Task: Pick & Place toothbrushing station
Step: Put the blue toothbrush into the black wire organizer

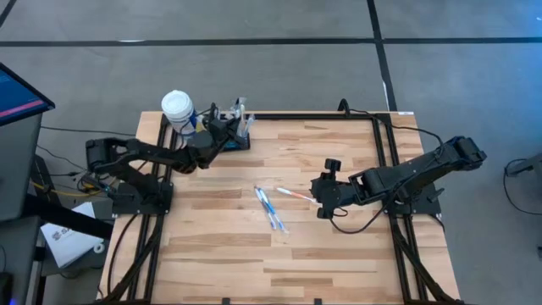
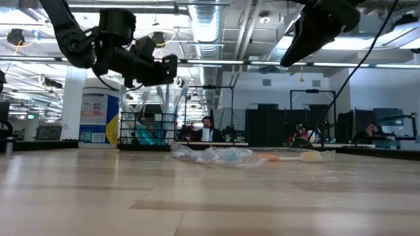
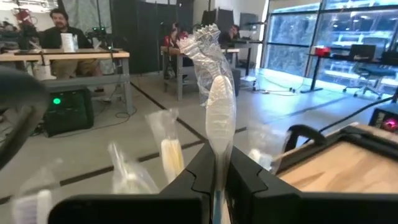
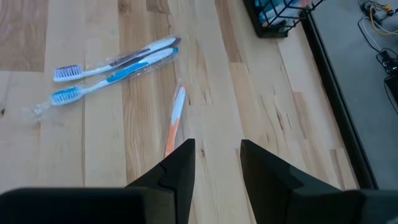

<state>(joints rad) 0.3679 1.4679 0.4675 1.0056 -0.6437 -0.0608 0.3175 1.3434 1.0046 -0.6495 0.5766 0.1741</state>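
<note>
The black wire-mesh caddy [image 1: 240,141] stands on the table's far left part, beside a blue-labelled bottle with a white cap [image 1: 178,108]. In the low view the caddy [image 2: 147,131] holds several plastic-wrapped toothbrushes standing upright. My left gripper [image 1: 229,130] is over the caddy, shut on one wrapped toothbrush [image 3: 214,99]. My right gripper [image 1: 321,189] is open and empty above the table's middle right, near an orange toothbrush [image 4: 174,118]. Two blue wrapped toothbrushes [image 1: 269,208] lie flat on the table's middle. My left gripper pinches the wrapped toothbrush between its two fingers on the shaft just below the head [image 3: 216,158]. The fingers come about level from the table's left and lie across the brush. The brush stands upright, head up; its lower end is hidden behind the fingers.
Two more wrapped brushes [image 3: 168,149] stand close beside the held one. A black metal frame [image 1: 385,140] runs along the table's edges. The near half of the wooden table [image 1: 254,263] is bare. People sit at desks in the room beyond the table.
</note>
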